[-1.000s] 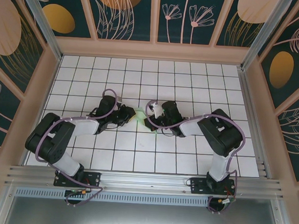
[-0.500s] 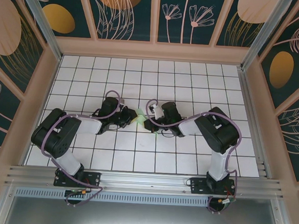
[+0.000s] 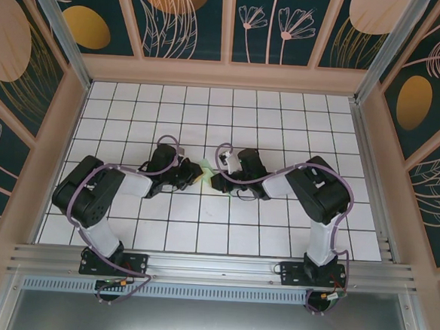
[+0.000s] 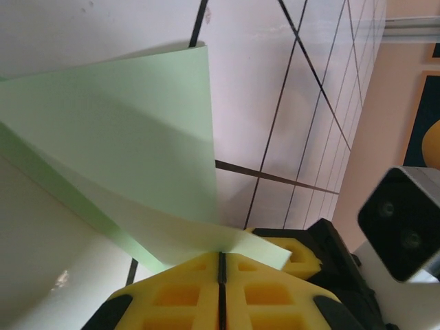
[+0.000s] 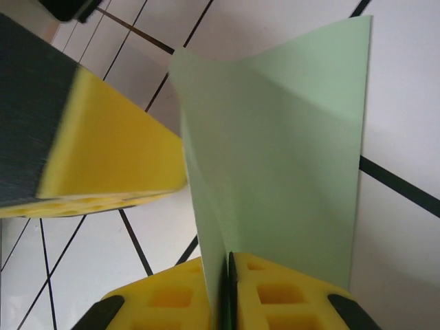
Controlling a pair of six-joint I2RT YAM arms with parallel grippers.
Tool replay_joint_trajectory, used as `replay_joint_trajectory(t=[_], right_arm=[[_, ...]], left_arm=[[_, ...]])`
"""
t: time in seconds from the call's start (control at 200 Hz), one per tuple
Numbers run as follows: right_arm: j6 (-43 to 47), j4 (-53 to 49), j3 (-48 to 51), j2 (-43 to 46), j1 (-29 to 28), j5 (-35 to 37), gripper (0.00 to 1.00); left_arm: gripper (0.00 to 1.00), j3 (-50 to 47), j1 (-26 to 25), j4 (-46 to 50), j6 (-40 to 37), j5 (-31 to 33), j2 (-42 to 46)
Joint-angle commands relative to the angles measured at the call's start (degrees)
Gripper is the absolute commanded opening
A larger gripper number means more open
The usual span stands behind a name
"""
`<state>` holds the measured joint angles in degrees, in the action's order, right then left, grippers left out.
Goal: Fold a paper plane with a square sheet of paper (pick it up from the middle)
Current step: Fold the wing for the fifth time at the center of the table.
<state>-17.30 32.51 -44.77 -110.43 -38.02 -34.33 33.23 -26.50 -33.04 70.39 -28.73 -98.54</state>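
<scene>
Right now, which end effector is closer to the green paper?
Neither left nor right: both touch it. The left end effector is shut on one edge of the sheet of paper; the right end effector is shut on it from the other side.

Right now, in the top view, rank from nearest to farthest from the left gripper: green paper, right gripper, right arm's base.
1. Green paper: pinched in the left gripper.
2. Right gripper: just right of it.
3. Right arm's base: near edge, far right.
</scene>
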Motion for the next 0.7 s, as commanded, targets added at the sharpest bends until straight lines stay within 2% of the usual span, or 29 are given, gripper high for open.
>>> replay_joint_trajectory(t=[0.0, 0.405, 0.696], right_arm=[[-0.63, -2.98, -1.26, -1.59, 0.34, -0.13, 0.20], [0.07, -11.31, -5.71, 0.65, 0.49, -2.32, 0.30], [0.66, -17.49, -6.21, 5.33, 1.17, 0.21, 0.38]], left_arm=[[0.11, 1.30, -0.30, -1.07, -0.03, -0.96, -2.23], [0.10, 2.15, -0.29, -0.47, -1.13, -0.68, -4.09], [0.10, 2.61, -0.26, -0.36, -1.24, -0.85, -4.38]])
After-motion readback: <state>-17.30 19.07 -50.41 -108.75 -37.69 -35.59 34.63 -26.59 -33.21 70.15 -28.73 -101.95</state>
